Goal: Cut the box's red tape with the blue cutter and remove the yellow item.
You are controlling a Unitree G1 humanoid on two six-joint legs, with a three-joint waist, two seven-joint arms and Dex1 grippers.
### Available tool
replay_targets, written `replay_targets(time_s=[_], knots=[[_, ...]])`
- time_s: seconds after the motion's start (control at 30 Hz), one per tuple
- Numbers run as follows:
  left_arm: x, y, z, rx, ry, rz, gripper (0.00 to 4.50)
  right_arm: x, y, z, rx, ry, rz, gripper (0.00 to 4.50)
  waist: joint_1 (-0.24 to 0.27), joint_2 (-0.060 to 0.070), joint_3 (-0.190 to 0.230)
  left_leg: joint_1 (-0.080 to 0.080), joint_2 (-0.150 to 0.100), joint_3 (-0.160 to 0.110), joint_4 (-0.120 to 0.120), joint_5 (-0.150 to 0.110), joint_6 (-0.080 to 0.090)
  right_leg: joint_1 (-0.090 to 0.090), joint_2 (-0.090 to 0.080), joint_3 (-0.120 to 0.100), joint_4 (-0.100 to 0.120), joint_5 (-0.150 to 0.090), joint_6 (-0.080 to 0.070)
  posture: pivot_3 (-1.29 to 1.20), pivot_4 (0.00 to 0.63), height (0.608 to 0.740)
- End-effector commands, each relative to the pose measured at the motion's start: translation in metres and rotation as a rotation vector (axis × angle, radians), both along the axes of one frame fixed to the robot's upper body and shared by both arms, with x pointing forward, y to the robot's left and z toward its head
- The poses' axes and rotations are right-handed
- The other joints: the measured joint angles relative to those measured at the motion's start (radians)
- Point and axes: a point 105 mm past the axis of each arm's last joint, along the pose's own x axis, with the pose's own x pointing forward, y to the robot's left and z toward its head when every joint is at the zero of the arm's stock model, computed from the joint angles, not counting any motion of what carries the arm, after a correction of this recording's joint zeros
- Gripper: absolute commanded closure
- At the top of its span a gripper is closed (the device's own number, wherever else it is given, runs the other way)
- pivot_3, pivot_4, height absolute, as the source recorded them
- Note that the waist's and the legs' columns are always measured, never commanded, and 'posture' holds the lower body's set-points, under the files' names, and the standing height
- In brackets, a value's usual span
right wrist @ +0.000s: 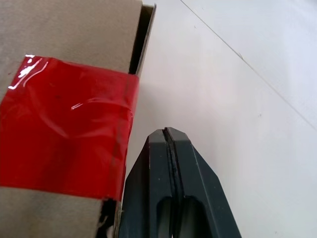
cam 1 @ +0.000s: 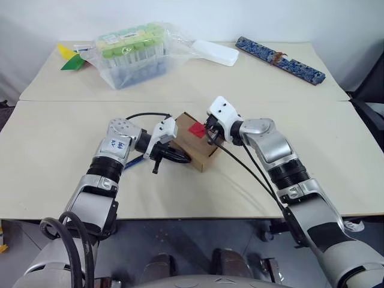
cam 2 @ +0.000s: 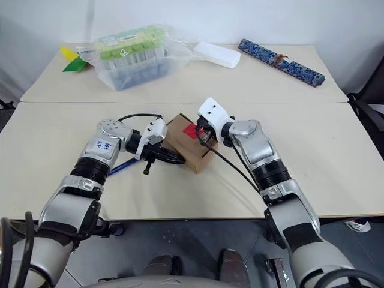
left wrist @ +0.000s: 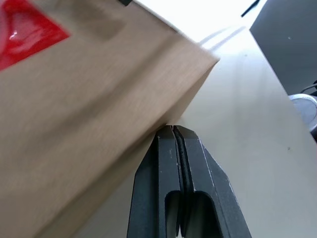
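Note:
The small brown box [cam 1: 193,147] sits mid-table between my two arms, with the red tape [cam 1: 196,128] on its top flaps. My left gripper [cam 1: 185,159] is shut and empty, its tips against the lower edge of the box's near side [left wrist: 99,129]. On the box's far side my right gripper [cam 1: 210,134] is shut and empty too, its tip just off the edge of the red tape [right wrist: 64,129] at the flap's rim. The blue cutter [cam 2: 122,166] lies on the table under my left forearm, partly hidden. The yellow item is at the back left.
At the back left a clear tub of green-capped tubes [cam 1: 132,54] stands in a plastic bag, with yellow-and-green paper triangles [cam 1: 71,57] beside it. A white case [cam 1: 215,52] and a long blue-patterned case [cam 1: 281,59] lie at the back right. A seam [cam 1: 336,101] divides two tables.

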Motion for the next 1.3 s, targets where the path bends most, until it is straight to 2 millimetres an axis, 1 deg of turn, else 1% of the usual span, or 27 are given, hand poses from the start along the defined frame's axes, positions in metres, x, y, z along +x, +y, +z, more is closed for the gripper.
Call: replay_targets(time_s=[0.03, 0.17, 0.3, 0.33, 0.37, 0.43, 0.47, 0.53, 0.6, 0.63, 0.7, 0.8, 0.87, 0.93, 1.1, 1.17, 1.3], knots=[[-0.001, 0.011, 0.016, -0.011, -0.039, 0.022, 4.48, -0.003, -0.010, 0.043, 0.020, -0.130, -0.005, 4.50, 0.000, 0.000, 0.000, 0.000, 0.000, 0.000, 0.000, 0.000, 0.000, 0.000, 0.000, 0.000, 0.000, 0.000, 0.000, 0.00, 0.150, 0.740], [0.000, 0.021, 0.023, -0.012, -0.048, 0.070, 4.48, -0.006, -0.024, 0.053, 0.013, -0.167, -0.042, 4.50, 0.002, 0.000, 0.000, 0.000, 0.000, 0.000, 0.000, 0.000, 0.000, 0.000, 0.000, 0.000, 0.000, 0.000, 0.000, 0.00, 0.150, 0.740], [-0.002, 0.033, 0.035, -0.041, -0.077, 0.131, 4.48, -0.013, -0.045, 0.061, 0.014, -0.198, -0.103, 4.50, 0.004, 0.000, 0.000, 0.000, 0.000, -0.001, 0.000, 0.000, 0.000, 0.000, 0.000, 0.000, 0.000, 0.000, 0.000, 0.00, 0.150, 0.740], [-0.001, 0.035, 0.039, -0.056, -0.083, 0.151, 4.48, -0.015, -0.050, 0.062, 0.022, -0.198, -0.113, 4.50, 0.006, 0.000, 0.000, 0.000, 0.000, -0.001, 0.000, 0.000, 0.000, 0.000, 0.000, 0.000, 0.000, 0.000, 0.000, 0.00, 0.150, 0.740], [0.000, 0.042, 0.046, -0.082, -0.096, 0.194, 4.48, -0.021, -0.058, 0.061, 0.043, -0.188, -0.119, 4.50, 0.006, 0.000, 0.000, -0.001, 0.000, -0.001, 0.000, 0.000, 0.000, 0.000, 0.000, 0.000, 0.000, 0.000, 0.000, 0.00, 0.150, 0.740], [0.003, 0.052, 0.056, -0.117, -0.111, 0.253, 4.48, -0.029, -0.069, 0.060, 0.070, -0.169, -0.126, 4.50, 0.008, 0.000, 0.000, -0.002, 0.000, -0.003, 0.001, 0.000, 0.000, 0.000, 0.000, -0.001, 0.000, 0.000, 0.000, 0.00, 0.150, 0.740], [0.005, 0.058, 0.060, -0.136, -0.129, 0.290, 4.48, -0.035, -0.076, 0.055, 0.083, -0.141, -0.130, 4.50, 0.009, 0.000, 0.000, -0.003, 0.000, -0.004, 0.002, 0.000, 0.000, 0.000, 0.000, -0.002, 0.000, 0.000, 0.000, 0.00, 0.150, 0.740], [0.009, 0.078, 0.064, -0.137, -0.167, 0.378, 4.48, -0.049, -0.091, 0.045, 0.094, -0.086, -0.139, 4.50, 0.009, 0.000, 0.000, -0.003, 0.000, -0.004, 0.002, 0.000, 0.000, 0.000, 0.000, -0.003, 0.000, 0.000, 0.000, 0.00, 0.150, 0.740], [0.012, 0.091, 0.066, -0.142, -0.186, 0.440, 4.48, -0.058, -0.100, 0.036, 0.090, -0.045, -0.153, 4.50, 0.008, 0.000, 0.000, -0.003, 0.000, -0.004, 0.002, 0.000, 0.000, 0.000, 0.000, -0.003, 0.000, 0.000, 0.000, 0.00, 0.150, 0.740], [0.014, 0.094, 0.066, -0.150, -0.191, 0.461, 4.48, -0.061, -0.103, 0.033, 0.085, -0.032, -0.160, 4.50, 0.009, 0.000, 0.000, -0.003, 0.000, -0.004, 0.002, 0.000, 0.000, 0.000, 0.000, -0.002, 0.000, 0.000, 0.000, 0.00, 0.150, 0.740], [0.025, 0.103, 0.067, -0.161, -0.236, 0.532, 4.48, -0.070, -0.109, 0.018, 0.048, 0.004, -0.177, 4.50, 0.010, 0.000, 0.000, -0.003, 0.000, -0.004, 0.002, 0.000, 0.000, 0.000, 0.000, -0.002, 0.000, 0.000, 0.000, 0.00, 0.150, 0.740], [0.035, 0.109, 0.062, -0.157, -0.253, 0.588, 4.48, -0.076, -0.108, 0.011, 0.059, 0.033, -0.192, 4.50, 0.010, 0.000, 0.000, -0.002, 0.000, -0.003, 0.003, 0.000, 0.000, 0.001, 0.000, -0.002, 0.000, 0.000, 0.000, 0.00, 0.150, 0.740], [0.044, 0.106, 0.055, -0.164, -0.253, 0.599, 4.48, -0.080, -0.099, 0.005, 0.083, 0.059, -0.185, 4.50, 0.010, 0.000, 0.000, -0.002, 0.000, -0.002, 0.003, 0.000, 0.000, 0.001, 0.000, -0.001, 0.000, 0.000, 0.000, 0.00, 0.150, 0.740], [0.051, 0.093, 0.047, -0.191, -0.227, 0.590, 4.48, -0.083, -0.087, -0.003, 0.093, 0.083, -0.172, 4.50, 0.013, 0.000, 0.000, -0.002, 0.000, -0.002, 0.003, 0.000, 0.000, 0.001, 0.000, -0.002, 0.000, 0.000, 0.000, 0.00, 0.150, 0.740], [0.066, 0.068, 0.034, -0.226, -0.208, 0.592, 4.48, -0.084, -0.066, -0.012, 0.113, 0.120, -0.154, 4.50, 0.031, 0.000, 0.000, -0.002, -0.001, -0.002, 0.004, 0.000, 0.000, 0.001, 0.000, -0.002, 0.000, 0.000, 0.001, 0.00, 0.150, 0.740], [0.069, 0.061, 0.030, -0.229, -0.192, 0.596, 4.48, -0.084, -0.060, -0.014, 0.118, 0.136, -0.150, 4.50, 0.031, 0.000, 0.000, -0.003, -0.001, -0.002, 0.003, 0.000, 0.000, 0.000, 0.000, -0.002, 0.000, 0.000, 0.001, 0.00, 0.150, 0.740], [0.068, 0.048, 0.022, -0.214, -0.165, 0.562, 4.48, -0.088, -0.050, -0.018, 0.114, 0.160, -0.122, 4.50, 0.031, 0.000, 0.000, -0.003, -0.001, -0.002, 0.003, 0.000, 0.000, 0.000, 0.000, -0.002, 0.000, 0.000, 0.001, 0.00, 0.150, 0.740]])
